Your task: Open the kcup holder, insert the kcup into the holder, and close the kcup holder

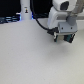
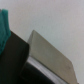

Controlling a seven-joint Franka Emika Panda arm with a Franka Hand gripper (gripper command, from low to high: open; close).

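A: From where is the exterior view looking?

B: It is looking from in front and a little above, facing down across the pale tabletop (image 1: 30,55) toward its far edge. It is standing rather far, so much bare surface is filling the lower part. The gripper (image 1: 64,36) is showing near the far edge, at the exterior view's right.

A: And the wrist view?

B: It is sitting on the arm and looking very closely, so everything is appearing blurred. A teal finger (image 2: 4,27) is entering the picture, with a dark mass (image 2: 12,62) beside it.

A: What are both views sharing?

B: Only the gripper, a dark block and a piece of pale surface near it.
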